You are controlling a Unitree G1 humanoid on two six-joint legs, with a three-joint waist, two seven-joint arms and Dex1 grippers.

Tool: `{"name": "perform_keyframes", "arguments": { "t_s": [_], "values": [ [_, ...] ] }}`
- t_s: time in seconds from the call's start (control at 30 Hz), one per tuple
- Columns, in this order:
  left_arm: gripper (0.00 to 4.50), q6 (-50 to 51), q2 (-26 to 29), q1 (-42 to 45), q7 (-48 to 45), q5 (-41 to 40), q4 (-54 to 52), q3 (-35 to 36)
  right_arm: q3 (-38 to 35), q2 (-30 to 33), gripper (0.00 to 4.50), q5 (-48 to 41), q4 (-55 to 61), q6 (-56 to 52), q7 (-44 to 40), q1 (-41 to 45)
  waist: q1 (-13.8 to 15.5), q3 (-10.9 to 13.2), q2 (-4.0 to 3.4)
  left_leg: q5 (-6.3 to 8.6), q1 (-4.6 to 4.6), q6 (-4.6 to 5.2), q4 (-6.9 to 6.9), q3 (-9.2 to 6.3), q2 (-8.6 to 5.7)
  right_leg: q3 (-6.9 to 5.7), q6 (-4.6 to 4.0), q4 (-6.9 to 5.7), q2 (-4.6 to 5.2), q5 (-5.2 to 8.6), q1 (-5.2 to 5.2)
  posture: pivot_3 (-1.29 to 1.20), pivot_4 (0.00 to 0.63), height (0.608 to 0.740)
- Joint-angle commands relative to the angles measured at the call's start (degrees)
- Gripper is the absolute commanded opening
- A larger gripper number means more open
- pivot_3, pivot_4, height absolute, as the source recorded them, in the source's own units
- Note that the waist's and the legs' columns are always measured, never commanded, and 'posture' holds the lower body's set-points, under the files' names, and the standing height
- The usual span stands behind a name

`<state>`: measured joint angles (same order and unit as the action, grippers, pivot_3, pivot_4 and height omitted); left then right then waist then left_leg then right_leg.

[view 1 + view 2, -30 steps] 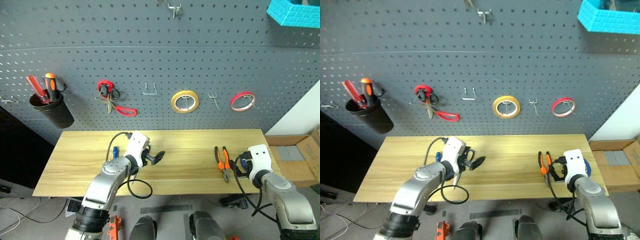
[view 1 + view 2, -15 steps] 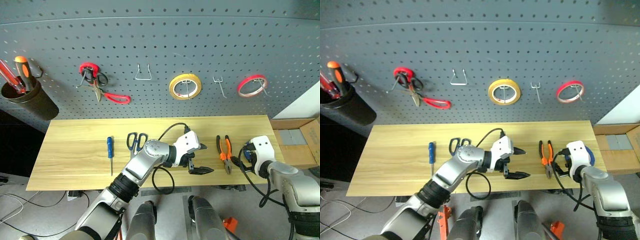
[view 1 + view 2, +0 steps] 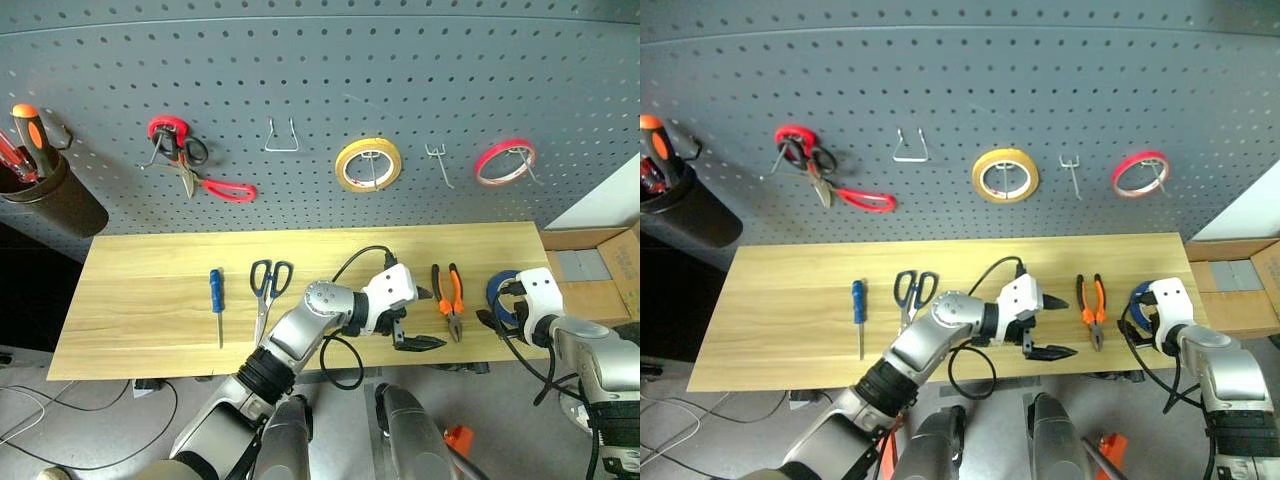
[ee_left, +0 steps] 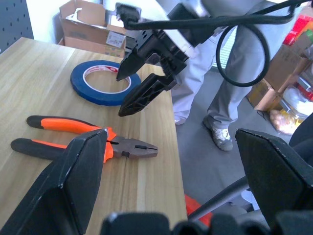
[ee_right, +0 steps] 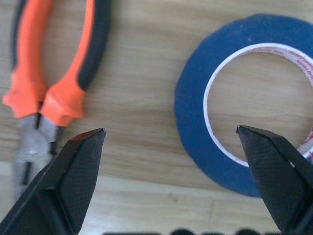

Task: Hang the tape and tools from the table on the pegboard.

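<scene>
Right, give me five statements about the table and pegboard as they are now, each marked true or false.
1. The blue tape lies flat on the table. True.
2. The left pincer is shut on the pliers. False: it is open and holds nothing.
3. The scissors lie between the blue screwdriver and the pliers. True.
4. The yellow roll lies on the table. False: it hangs on the pegboard.
5. The right pincer is open above the blue tape. True.
</scene>
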<state>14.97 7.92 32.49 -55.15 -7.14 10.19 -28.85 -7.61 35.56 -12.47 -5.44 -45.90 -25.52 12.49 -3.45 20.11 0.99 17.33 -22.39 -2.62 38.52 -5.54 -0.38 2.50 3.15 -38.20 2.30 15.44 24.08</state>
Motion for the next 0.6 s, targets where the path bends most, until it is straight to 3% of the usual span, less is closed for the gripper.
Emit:
{"name": "perform_keyframes", "arguments": {
  "t_s": [0.03,0.3,0.43,0.6],
  "values": [
    [4.46,0.6,0.5,-1.0,-0.5,0.1,-3.7,-0.2,0.2,1.0,4.5,1.2,-7.1,6.6,-2.9,2.2,0.0,0.5,-0.03,0.0,-0.02,0.0,0.08,0.0,0.0,0.0,0.01,-0.02,0.0,0.0,0.0,-0.07,0.421,0.74],
    [4.46,3.0,1.8,-1.5,-0.6,-0.3,-5.8,0.9,1.3,1.6,4.5,3.1,-23.8,14.2,-7.9,8.7,0.1,1.1,0.16,0.01,-0.06,0.02,0.36,-0.05,0.01,0.02,0.02,-0.35,0.04,0.0,0.0,-0.05,0.426,0.74],
    [4.5,3.3,1.4,-1.0,-0.1,0.0,-5.5,1.5,1.0,1.1,3.6,1.4,-26.9,11.7,-11.8,10.7,0.2,1.3,0.5,0.01,-0.02,0.02,0.38,-0.06,0.01,0.01,0.02,-0.38,0.05,0.0,-0.02,-0.04,0.427,0.74],
    [4.5,2.6,1.0,-0.5,0.6,0.5,-4.5,1.7,1.3,0.2,1.83,1.8,-26.4,10.7,-13.1,10.7,0.2,1.3,0.64,0.01,-0.02,0.01,0.38,-0.09,0.04,0.0,0.02,-0.39,0.03,-0.01,-0.02,-0.04,0.415,0.74]
  ]
}}
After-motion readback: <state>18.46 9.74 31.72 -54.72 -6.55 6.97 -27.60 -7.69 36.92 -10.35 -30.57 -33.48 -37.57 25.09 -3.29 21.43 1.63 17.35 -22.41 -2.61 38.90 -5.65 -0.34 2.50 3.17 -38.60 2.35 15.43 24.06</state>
